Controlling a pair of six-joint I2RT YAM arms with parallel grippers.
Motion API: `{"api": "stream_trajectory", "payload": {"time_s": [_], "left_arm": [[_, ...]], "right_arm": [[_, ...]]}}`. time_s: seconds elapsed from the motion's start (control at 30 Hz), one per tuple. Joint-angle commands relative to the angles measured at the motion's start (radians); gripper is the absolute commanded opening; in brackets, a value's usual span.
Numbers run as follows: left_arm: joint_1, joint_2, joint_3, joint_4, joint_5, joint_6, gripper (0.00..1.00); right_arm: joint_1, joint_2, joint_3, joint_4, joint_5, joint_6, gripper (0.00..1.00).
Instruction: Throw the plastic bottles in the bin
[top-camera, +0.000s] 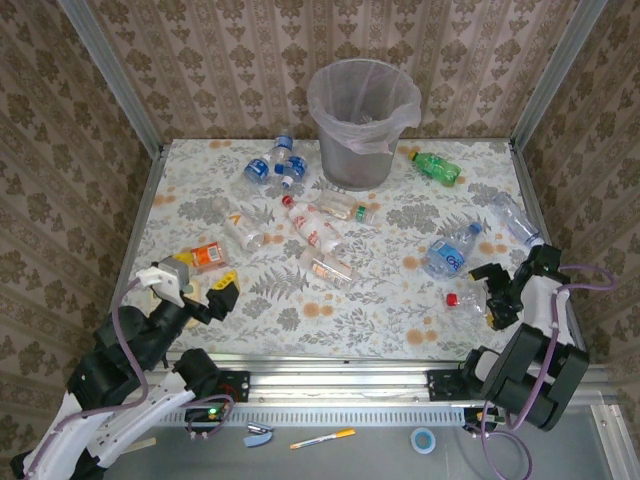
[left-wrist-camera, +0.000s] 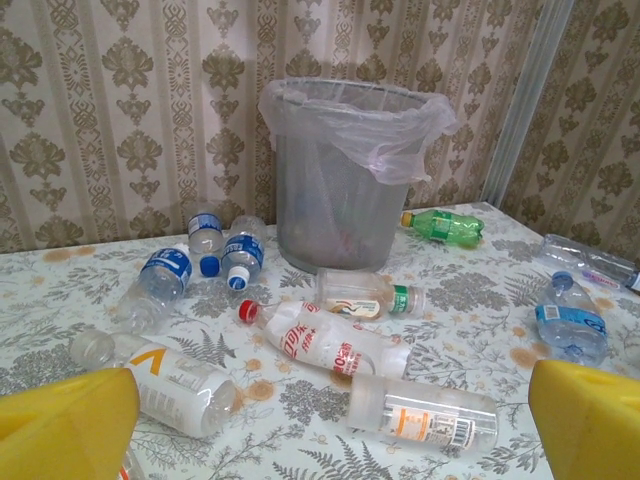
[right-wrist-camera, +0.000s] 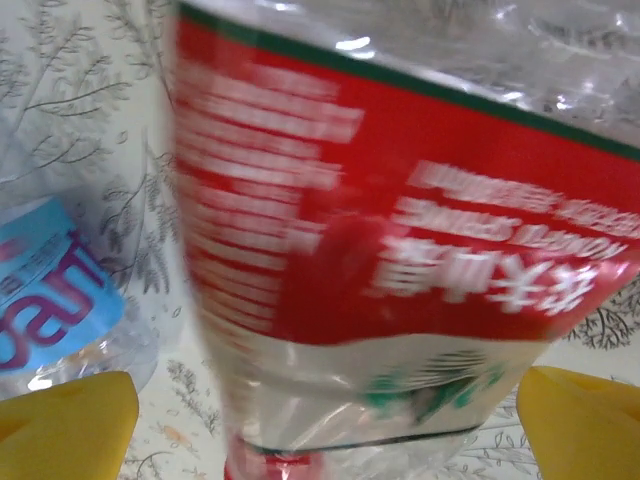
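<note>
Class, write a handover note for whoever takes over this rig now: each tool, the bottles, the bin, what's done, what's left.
Left tool: open, empty.
Right tool: open around a red-labelled bottle, not yet closed.
Bin: upright at the far edge, contents unclear.
Bottles: scattered across the table, a green one right of the bin.
Done: nothing certain. Left: grip and bin every bottle.

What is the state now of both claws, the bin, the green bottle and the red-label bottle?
left claw: open, empty
right claw: open, not gripping
bin: upright, lined with a bag
green bottle: on its side, capped
red-label bottle: lying between the right claw's fingers
</note>
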Motion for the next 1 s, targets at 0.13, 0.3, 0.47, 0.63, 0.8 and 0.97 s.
{"api": "stream_trajectory", "payload": {"time_s": [0.13,0.3,0.47,0.63,0.8,0.97], "left_arm": [[-0.001,-0.012,0.021,-0.008,-0.023,-0.023,1.0],[0.0,-0.007,0.023,-0.011,-0.024,-0.023,1.0],[0.0,0.011,0.029,-0.015,-0.013,-0.018,1.0],[0.0,0.084,0.012,0.025,0.047,-0.032,1.0],[-0.001,0.225,-0.036,0.191,0.215,-0.068,1.0],[-0.019,0.374,-0.057,0.381,0.324,-0.077,1.0]], "right_arm": [[-0.022,0.08,-0.031,0.148,-0.002,0.036,0.93],[-0.022,0.114,-0.037,0.187,0.004,0.026,0.85],[-0.022,0.084,-0.045,0.187,-0.016,0.014,0.73],[-0.022,0.012,-0.024,0.147,-0.033,-0.048,0.63],[-0.022,-0.124,0.018,0.041,-0.016,-0.093,0.61],[-0.019,-0.288,0.012,0.031,-0.108,-0.045,0.6]]}}
